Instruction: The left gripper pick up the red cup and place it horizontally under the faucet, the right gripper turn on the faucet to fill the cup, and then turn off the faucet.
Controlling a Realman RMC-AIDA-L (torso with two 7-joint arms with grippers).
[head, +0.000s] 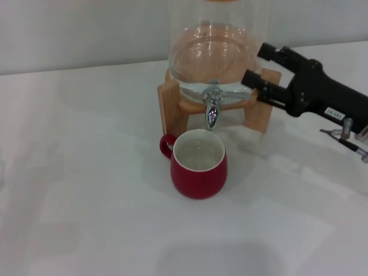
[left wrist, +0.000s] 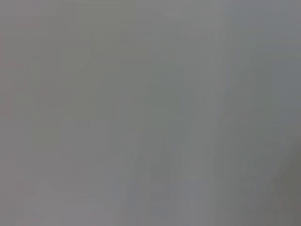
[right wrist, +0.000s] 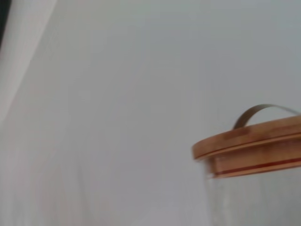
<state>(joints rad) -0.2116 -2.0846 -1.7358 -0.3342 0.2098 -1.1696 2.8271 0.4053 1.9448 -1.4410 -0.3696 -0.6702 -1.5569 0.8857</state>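
In the head view the red cup [head: 198, 164] stands upright on the white table, its white inside showing and its handle to the left, right below the chrome faucet [head: 212, 109]. The faucet sits on a clear glass dispenser [head: 218, 52] with a wooden stand [head: 168, 106]. My right gripper [head: 254, 64] is open, its black fingers [head: 269, 53] to the right of the faucet, beside the dispenser and apart from the spigot. My left gripper is out of view; the left wrist view shows only a blank grey surface.
The dispenser's wooden lid [right wrist: 249, 143] with a metal handle shows in the right wrist view. Thin metal parts [head: 345, 138] at the right edge of the head view belong to my right arm.
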